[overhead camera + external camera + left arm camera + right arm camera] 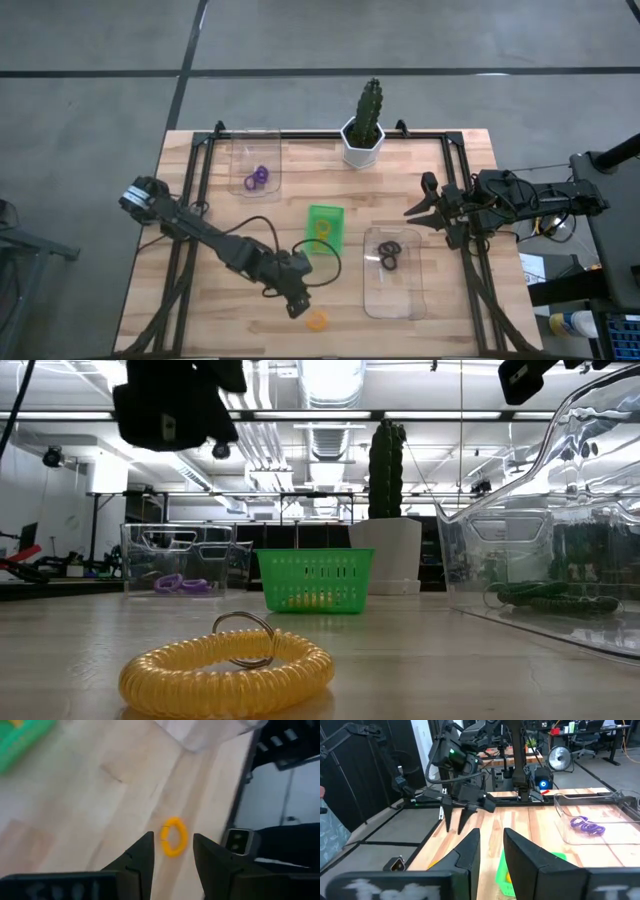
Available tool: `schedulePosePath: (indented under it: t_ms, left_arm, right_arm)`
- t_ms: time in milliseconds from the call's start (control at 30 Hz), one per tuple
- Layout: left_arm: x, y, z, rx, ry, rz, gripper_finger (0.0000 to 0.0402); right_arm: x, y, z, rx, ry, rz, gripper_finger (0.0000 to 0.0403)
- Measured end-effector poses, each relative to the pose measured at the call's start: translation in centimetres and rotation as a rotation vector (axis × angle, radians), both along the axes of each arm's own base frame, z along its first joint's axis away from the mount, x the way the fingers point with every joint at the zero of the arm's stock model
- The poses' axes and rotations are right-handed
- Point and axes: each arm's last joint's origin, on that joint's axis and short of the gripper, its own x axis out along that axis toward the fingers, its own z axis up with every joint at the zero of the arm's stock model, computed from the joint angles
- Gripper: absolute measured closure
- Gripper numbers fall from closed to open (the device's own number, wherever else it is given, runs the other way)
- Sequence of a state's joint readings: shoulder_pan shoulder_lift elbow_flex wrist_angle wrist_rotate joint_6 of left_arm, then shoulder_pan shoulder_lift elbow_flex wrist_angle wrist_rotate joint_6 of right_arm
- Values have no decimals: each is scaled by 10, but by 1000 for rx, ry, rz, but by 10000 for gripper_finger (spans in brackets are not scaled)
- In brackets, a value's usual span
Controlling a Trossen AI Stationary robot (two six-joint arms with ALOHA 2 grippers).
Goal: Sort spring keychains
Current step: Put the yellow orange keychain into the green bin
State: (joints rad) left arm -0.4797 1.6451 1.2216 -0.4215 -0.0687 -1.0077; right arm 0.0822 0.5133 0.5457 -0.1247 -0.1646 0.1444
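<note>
An orange spring keychain (317, 320) lies flat on the wood near the table's front edge; the low view shows it close up (228, 672) with its metal ring. My left gripper (297, 305) hovers open just left of it and above it, and the keychain (174, 821) shows beyond the gap between the fingers (173, 839). Another orange keychain lies in the green tray (325, 228). Purple keychains (258, 178) lie in the far clear tray, black ones (389, 255) in the right clear tray. My right gripper (420, 200) waits open at the right side, held level.
A cactus in a white pot (363, 140) stands at the far edge. The far clear tray (257, 150) and the right clear tray (393, 290) flank the green tray. Bare wood lies to the left and along the front edge.
</note>
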Motion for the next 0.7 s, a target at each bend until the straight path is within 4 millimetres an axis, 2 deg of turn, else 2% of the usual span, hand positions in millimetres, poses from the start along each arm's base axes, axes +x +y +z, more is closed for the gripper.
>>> schedulePosePath:
  t_ms: [167, 333, 567, 700]
  left_arm:
    - [0, -10, 4, -50, -51, 19, 274]
    - [7, -19, -1, -59, -71, 38, 274]
    - [23, -39, -8, -79, -38, 21, 274]
    - [29, -50, -11, -25, 50, 6, 274]
  right_arm:
    - [0, 0, 0, 0, 2, 0, 319]
    - [0, 0, 0, 2, 3, 0, 327]
    - [0, 0, -1, 9, 8, -1, 335]
    - [0, 0, -1, 11, 9, -1, 329]
